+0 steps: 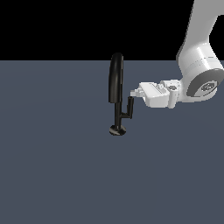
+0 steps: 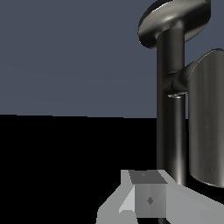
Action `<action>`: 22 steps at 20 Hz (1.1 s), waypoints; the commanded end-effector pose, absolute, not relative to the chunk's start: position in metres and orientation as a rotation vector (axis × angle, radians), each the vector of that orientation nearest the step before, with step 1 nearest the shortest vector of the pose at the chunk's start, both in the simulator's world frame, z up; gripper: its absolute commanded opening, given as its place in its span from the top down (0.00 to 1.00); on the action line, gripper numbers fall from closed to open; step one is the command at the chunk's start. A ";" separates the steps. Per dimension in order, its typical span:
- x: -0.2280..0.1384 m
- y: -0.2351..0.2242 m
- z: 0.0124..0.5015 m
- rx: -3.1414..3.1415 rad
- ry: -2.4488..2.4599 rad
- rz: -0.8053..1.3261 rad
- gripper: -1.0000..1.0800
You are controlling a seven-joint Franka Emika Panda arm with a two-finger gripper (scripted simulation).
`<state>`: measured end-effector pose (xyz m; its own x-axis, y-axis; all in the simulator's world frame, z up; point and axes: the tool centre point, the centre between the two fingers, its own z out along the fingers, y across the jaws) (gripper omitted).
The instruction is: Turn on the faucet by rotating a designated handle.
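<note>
The black faucet [image 1: 117,114] stands on a small round base, its thick arched spout [image 1: 116,78] rising above the stem. The handle [image 1: 130,107] is a short upright lever on a stubby side arm, on the exterior view's right of the stem. My gripper [image 1: 134,92] reaches in level from the exterior view's right, its fingertips together right at the lever's upper end; whether they touch it I cannot tell. In the wrist view the stem of the faucet [image 2: 170,127] and the handle [image 2: 205,122] loom just beyond my gripper [image 2: 167,187], which is shut with nothing held.
A flat, plain blue-grey floor [image 1: 57,166] spreads all around the faucet. My white arm [image 1: 199,65] comes down from the upper part of the exterior view's right.
</note>
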<state>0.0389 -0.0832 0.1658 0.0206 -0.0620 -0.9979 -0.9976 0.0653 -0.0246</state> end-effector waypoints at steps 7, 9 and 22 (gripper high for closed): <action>0.040 -0.076 0.142 -1.100 1.291 1.146 1.00; 0.040 -0.075 0.142 -1.098 1.291 1.147 1.00; 0.016 -0.072 0.150 -1.098 1.291 1.147 1.00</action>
